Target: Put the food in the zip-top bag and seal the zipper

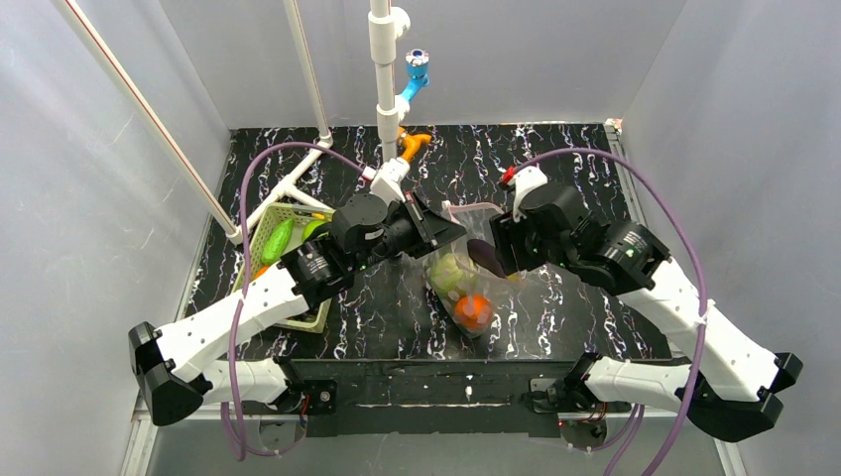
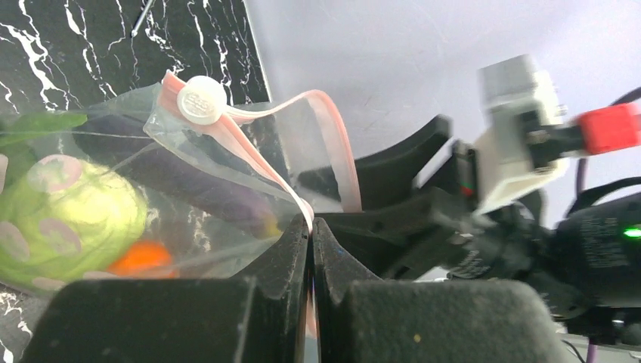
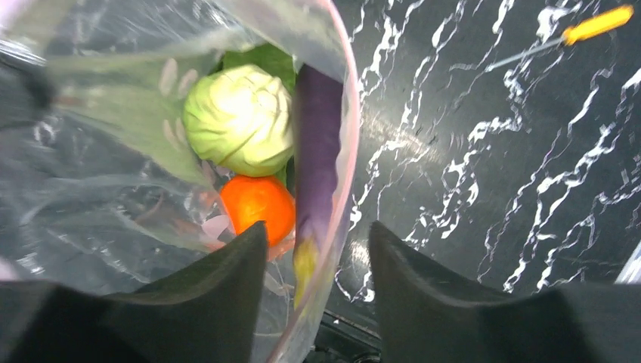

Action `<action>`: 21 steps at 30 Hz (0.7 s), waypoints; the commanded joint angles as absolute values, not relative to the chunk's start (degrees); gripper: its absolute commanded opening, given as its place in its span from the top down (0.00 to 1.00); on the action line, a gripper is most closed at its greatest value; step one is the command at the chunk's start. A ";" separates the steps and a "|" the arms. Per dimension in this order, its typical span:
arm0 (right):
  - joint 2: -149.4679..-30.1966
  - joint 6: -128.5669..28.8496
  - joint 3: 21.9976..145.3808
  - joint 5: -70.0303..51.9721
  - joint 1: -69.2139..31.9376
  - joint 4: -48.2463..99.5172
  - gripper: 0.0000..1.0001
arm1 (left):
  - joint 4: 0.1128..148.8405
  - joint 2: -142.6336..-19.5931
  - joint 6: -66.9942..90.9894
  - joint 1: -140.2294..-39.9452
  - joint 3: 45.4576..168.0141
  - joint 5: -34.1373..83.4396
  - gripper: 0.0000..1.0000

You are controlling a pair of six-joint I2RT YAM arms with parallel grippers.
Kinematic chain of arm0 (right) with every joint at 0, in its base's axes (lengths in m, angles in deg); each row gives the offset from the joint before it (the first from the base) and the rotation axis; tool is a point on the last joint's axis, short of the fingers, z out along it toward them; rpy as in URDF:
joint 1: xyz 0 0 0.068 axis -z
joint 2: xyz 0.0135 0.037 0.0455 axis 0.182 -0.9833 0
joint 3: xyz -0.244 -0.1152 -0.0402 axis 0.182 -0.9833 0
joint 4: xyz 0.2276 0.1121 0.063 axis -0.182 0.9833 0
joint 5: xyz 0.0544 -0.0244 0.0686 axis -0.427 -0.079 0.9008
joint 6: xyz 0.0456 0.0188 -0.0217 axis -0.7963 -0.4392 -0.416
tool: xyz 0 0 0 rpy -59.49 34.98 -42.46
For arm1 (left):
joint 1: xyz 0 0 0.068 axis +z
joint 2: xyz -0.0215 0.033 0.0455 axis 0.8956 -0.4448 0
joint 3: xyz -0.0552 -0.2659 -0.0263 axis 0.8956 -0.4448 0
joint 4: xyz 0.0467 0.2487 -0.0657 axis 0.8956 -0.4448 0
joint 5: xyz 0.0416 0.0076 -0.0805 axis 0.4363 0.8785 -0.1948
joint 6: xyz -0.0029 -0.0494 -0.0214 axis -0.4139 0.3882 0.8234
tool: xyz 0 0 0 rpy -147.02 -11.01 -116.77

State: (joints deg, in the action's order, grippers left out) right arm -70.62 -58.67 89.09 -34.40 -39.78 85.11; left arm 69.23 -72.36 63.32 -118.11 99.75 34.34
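Two jaws of your left gripper [image 2: 311, 227] were pinched together on the pink zipper [image 2: 332, 144], holding the bag [image 1: 448, 293] mouth up. Your right gripper [image 3: 314, 257] stood apart astride the rim, over the purple piece [image 3: 317, 151] lying inside with the orange ball [image 3: 257, 208]. Both arms reached inward. The basket [image 1: 260, 223] held a green cucumber [image 1: 277, 240]; leave it there and close your right gripper on the rim next.

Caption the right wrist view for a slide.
Open right end effector straddling bag rim; green fruit, orange ball, purple piece inside.
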 commanded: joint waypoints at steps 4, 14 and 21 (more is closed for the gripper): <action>-71.57 -60.09 89.61 -38.14 -40.04 85.68 0.89 | 73.95 -70.32 64.56 -117.12 100.36 33.92 1.00; -72.05 -58.34 102.06 -38.13 -40.12 84.27 0.99 | 76.36 -73.05 71.14 -116.22 103.18 28.60 1.00; -72.01 -61.28 79.70 -38.63 -39.96 69.57 0.99 | 79.78 -69.04 80.76 -113.15 84.52 34.58 1.00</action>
State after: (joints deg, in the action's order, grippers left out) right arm -68.27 -58.90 91.45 -37.70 -39.79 79.45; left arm 79.62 -71.28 73.25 -115.70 94.72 29.59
